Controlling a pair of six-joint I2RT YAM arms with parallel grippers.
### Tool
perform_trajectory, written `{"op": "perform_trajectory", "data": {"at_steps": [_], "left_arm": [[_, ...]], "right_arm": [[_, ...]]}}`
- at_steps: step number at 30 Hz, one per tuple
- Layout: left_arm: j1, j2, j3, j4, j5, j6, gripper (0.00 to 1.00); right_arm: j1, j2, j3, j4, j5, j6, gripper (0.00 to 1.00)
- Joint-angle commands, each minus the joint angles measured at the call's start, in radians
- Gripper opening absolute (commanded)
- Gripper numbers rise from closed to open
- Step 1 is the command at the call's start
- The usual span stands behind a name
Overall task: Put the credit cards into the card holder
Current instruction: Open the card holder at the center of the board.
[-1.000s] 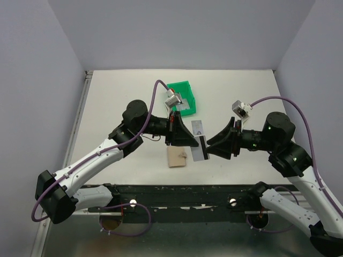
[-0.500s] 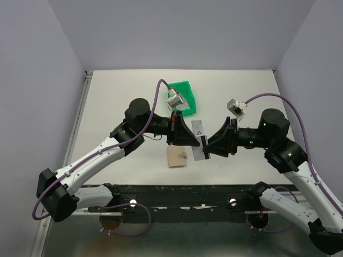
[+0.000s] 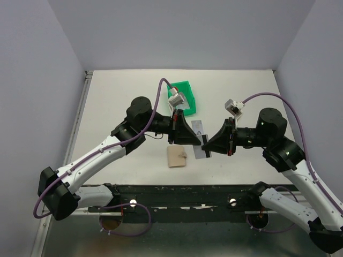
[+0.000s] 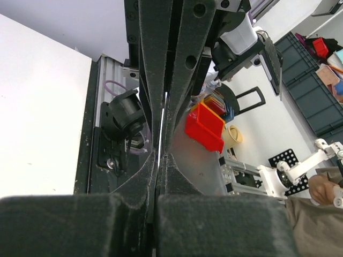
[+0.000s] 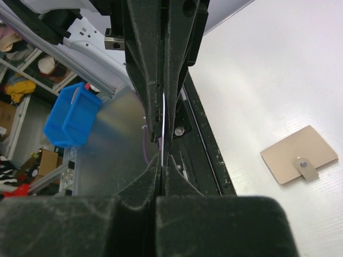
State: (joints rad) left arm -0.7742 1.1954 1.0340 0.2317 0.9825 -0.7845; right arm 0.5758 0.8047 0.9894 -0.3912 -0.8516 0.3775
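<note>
On the white table, walled in grey, a credit card is pinched by the left gripper. The tan card holder lies closed just beside it, and the same card is clamped from the other side by the right gripper.

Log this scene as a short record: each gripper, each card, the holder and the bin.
left gripper: shut on striped credit card
right gripper: shut on the same card, tip to tip with the left
second credit card: flat on table, beyond the grippers
card holder: closed, lying on table, untouched
green bin: at the back, partly hidden by left arm
</note>
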Motion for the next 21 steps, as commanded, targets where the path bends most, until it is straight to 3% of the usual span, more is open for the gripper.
{"op": "perform_trajectory", "data": {"at_steps": [1, 3, 5, 7, 14, 17, 21], "left_arm": [[0.003, -0.003, 0.017, -0.064, -0.013, 0.039, 0.24], [0.015, -0.020, 0.024, -0.124, -0.074, 0.069, 0.51], [0.039, -0.048, 0.029, -0.192, -0.148, 0.103, 0.64], [0.075, -0.069, 0.031, -0.227, -0.191, 0.113, 0.71], [0.164, -0.100, 0.038, -0.463, -0.401, 0.186, 0.75], [0.164, -0.088, 0.002, -0.569, -0.557, 0.211, 0.74], [0.164, -0.077, -0.127, -0.592, -0.717, 0.191, 0.67]], "right_arm": [[-0.002, -0.028, -0.017, 0.012, 0.077, 0.014, 0.00], [-0.001, -0.041, -0.017, -0.012, 0.150, 0.006, 0.00], [-0.002, -0.044, -0.008, -0.061, 0.225, -0.008, 0.00], [-0.002, -0.044, -0.008, -0.093, 0.298, -0.011, 0.00], [-0.002, -0.047, -0.037, -0.170, 0.660, 0.028, 0.00], [-0.004, 0.013, -0.020, -0.227, 0.686, 0.005, 0.00], [-0.002, 0.120, -0.012, -0.261, 0.649, 0.003, 0.00]]}}
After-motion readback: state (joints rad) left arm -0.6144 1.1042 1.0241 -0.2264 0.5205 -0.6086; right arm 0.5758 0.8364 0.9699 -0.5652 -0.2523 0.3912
